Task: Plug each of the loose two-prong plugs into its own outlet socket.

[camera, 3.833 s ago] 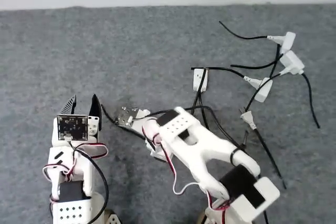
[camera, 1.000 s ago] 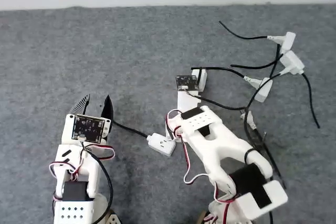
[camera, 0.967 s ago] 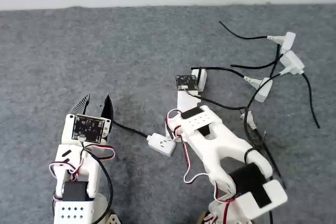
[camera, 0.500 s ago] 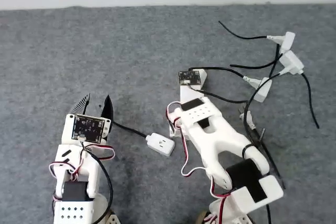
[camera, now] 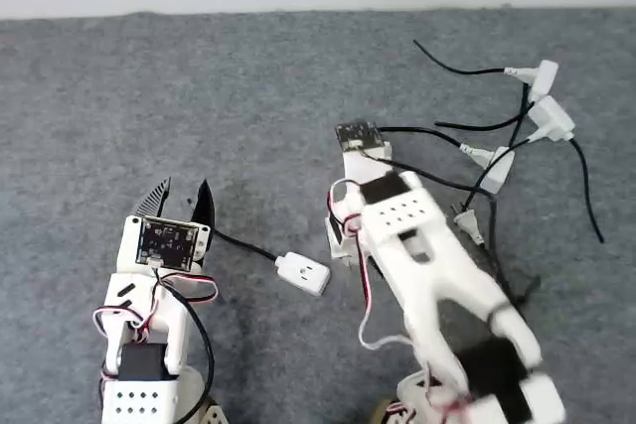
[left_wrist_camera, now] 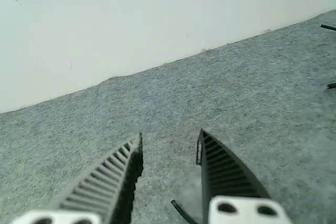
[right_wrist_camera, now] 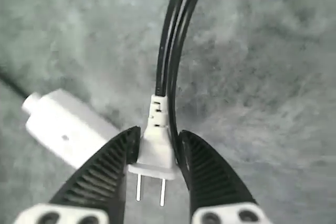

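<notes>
My right gripper (right_wrist_camera: 157, 134) is shut on a white two-prong plug (right_wrist_camera: 155, 153), its prongs pointing back toward the wrist and its black cable (right_wrist_camera: 170, 40) running away over the carpet. A white outlet socket (right_wrist_camera: 63, 127) lies just beside that plug. In the high view the right gripper (camera: 366, 153) sits mid-table under its wrist camera. That same socket (camera: 303, 272) lies between the arms on a black cable. My left gripper (camera: 179, 196) stands open and holds nothing, its fingers (left_wrist_camera: 123, 174) above bare carpet. A loose plug (camera: 469, 221) lies right of the right arm.
Three white sockets (camera: 542, 74), (camera: 552, 118), (camera: 497, 168) with black cables cluster at the far right. Tangled cables (camera: 497, 245) run beside the right arm. Grey carpet (camera: 199, 96) stretches to the pale wall at the back.
The right arm has stretched farther from its base, carrying its wrist toward the far side. The socket it held 3.8 s ago now lies between the arms. The left arm shifted slightly.
</notes>
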Controlling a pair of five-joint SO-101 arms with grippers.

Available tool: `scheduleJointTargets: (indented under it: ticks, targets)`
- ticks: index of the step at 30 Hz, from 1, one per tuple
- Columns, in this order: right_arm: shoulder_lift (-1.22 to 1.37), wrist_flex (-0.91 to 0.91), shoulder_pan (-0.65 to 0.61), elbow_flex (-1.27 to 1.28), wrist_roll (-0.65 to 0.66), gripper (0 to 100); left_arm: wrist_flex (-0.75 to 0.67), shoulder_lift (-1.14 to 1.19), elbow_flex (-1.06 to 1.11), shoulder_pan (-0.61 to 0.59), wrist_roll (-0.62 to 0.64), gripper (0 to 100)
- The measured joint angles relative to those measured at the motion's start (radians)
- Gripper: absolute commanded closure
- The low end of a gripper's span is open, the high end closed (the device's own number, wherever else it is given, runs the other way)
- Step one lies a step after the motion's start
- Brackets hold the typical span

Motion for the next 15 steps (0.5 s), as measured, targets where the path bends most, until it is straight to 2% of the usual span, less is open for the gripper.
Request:
scheduleJointTargets:
  ticks: [8, 15]
  targets:
    - [-0.393, 0.104, 0.034, 0.0, 0.301, 99.1, 0.0, 0.0, 0.0, 0.0, 0.0, 84]
    - [-0.644, 0.143, 0.103, 0.0, 0.371, 99.1, 0.0, 0.0, 0.0, 0.0, 0.0, 84]
